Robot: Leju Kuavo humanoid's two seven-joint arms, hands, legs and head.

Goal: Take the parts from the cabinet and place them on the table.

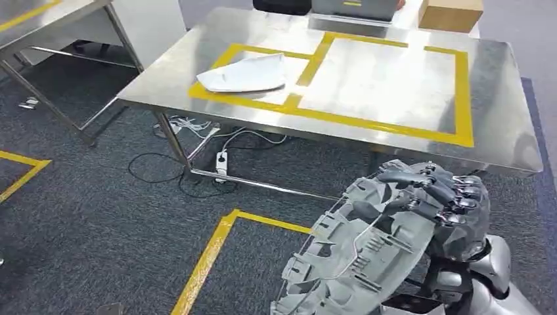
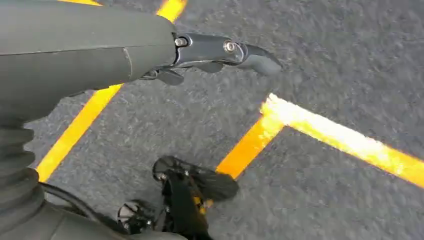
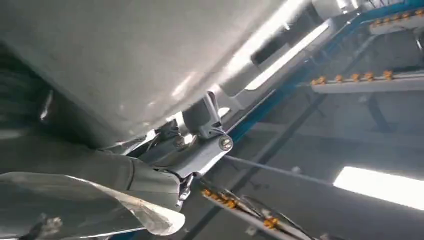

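Steel table [image 1: 394, 138] bears white part [image 1: 246, 73]; right hand [image 1: 437, 197] grips grey part [image 1: 358, 252].

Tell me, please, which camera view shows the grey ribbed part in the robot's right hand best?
The head view: the grey ribbed part shows nearly whole, gripped at its upper end by the right hand. The right wrist view gives a blurred, close grey surface. The left wrist view looks at the floor.

Cardboard box [image 1: 450, 13], floor cables w/ power strip [image 1: 221, 159]
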